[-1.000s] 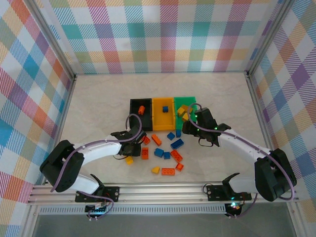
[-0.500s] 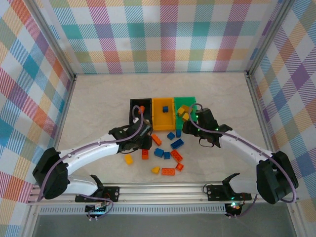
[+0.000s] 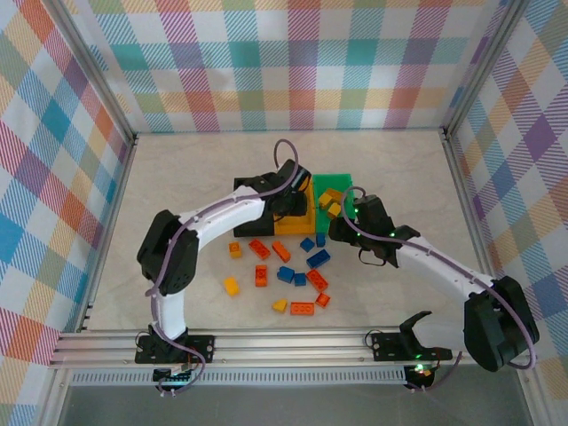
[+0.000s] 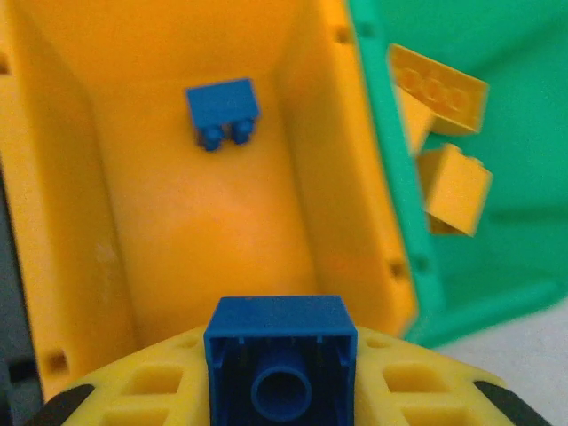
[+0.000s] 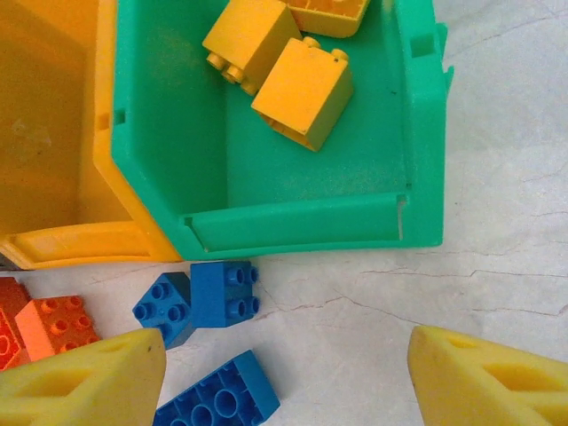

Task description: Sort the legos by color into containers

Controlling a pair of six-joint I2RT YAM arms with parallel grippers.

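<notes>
While left gripper (image 3: 289,202) hangs over yellow-orange bin (image 4: 306,195), clamped on blue brick (image 4: 280,351), second blue brick (image 4: 222,111) lies on bin floor. Right gripper (image 5: 284,377) open, empty, above surface (image 5: 497,222) by near edge of green bin (image 5: 177,142); yellow bricks (image 5: 303,89) inside. Loose legos (image 3: 302,282) scattered on surface before bins. Black bin (image 3: 241,188) leftmost.

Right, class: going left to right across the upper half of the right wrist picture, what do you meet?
First the yellow-orange bin → green bin, holding yellow bricks → bare tabletop.
</notes>
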